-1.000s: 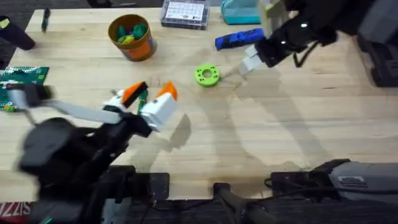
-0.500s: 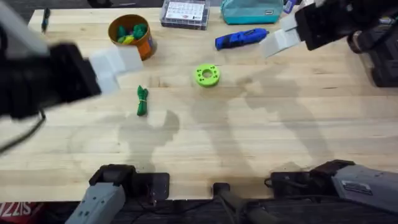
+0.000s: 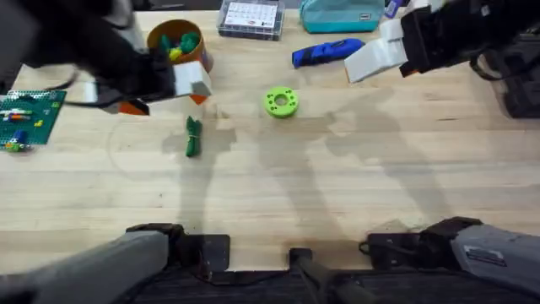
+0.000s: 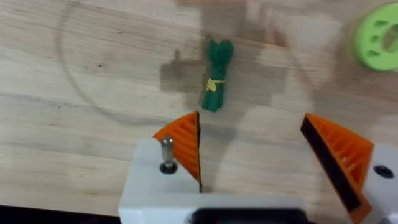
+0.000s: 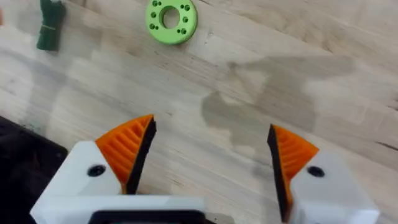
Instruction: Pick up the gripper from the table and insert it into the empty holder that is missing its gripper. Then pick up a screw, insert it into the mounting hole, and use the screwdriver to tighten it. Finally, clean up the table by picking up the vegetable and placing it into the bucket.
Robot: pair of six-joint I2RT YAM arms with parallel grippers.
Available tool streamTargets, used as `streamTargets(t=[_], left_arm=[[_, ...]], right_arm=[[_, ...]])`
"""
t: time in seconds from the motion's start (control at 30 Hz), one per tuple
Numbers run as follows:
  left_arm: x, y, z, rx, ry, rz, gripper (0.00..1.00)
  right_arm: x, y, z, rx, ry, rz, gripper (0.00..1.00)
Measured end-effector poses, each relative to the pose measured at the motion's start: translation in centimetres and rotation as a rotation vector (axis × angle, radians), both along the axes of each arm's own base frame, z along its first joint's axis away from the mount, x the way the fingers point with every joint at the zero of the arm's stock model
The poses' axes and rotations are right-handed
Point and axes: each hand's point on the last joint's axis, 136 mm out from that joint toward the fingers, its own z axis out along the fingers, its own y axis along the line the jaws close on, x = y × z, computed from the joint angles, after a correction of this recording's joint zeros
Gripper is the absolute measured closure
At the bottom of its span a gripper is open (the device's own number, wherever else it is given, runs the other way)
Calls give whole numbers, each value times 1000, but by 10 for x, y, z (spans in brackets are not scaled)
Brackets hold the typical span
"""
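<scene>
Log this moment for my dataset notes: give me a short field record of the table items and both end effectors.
left end effector: open, holding nothing, above the vegetable
right end effector: open, holding nothing, over bare wood
vegetable: green bundle with a yellow tie, lying on the table
bucket: orange, upright at the far left, toy pieces inside
screwdriver: blue, lying at the far edge
green disc: flat on the table, mid-table
parts box: at the far edge
</scene>
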Motion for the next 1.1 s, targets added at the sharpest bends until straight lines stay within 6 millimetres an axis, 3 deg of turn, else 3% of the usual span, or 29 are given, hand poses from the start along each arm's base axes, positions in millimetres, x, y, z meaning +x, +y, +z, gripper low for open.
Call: streamTargets(t=[0.2,0.33,0.57,0.63,0.8,0.83,1.1], left_arm=[[17,2,-77,14,126,6,15],[9,3,-119,16,192,6,15],[13,2,-151,13,227,5,6],[14,2,-151,16,225,4,136],[18,6,-150,33,219,9,896],[20,5,-150,31,214,7,962],[9,5,-145,32,317,-1,974]], right_arm=[[1,-1,0,21,20,-71,7],[5,-10,0,18,22,-143,8],[11,-19,1,20,12,-198,8],[11,-19,1,21,13,-201,8],[11,-19,1,23,13,-204,8],[12,-19,1,23,13,-204,8],[13,-19,1,25,8,-205,8]])
